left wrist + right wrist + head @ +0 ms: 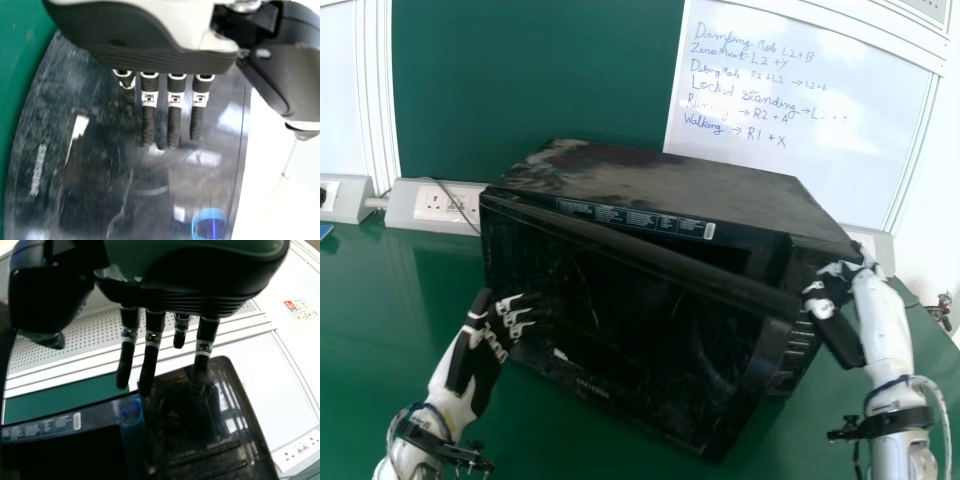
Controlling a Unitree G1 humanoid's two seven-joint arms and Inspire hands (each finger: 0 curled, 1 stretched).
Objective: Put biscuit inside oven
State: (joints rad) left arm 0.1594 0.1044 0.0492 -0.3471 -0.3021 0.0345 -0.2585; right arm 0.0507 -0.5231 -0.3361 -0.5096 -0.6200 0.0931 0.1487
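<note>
Inspected right hand [838,328] first: fingers extended, gripping nothing, set beside control panel [798,350] and the free edge of door [620,330]. Judged placed there to get behind that edge and draw it outward; cannot confirm contact. Found left hand [488,365] likewise open, fingers straight and empty, held before the opposite side of the door, perhaps to guide the swing. Recorded oven [650,185] as standing on green table [380,310], turned at an angle, with door ajar at the panel side. Rated as wide enough a gap for passing biscuit through by hand. Beware of slipping off the smooth edge, or of pressing the door shut with the left.
</note>
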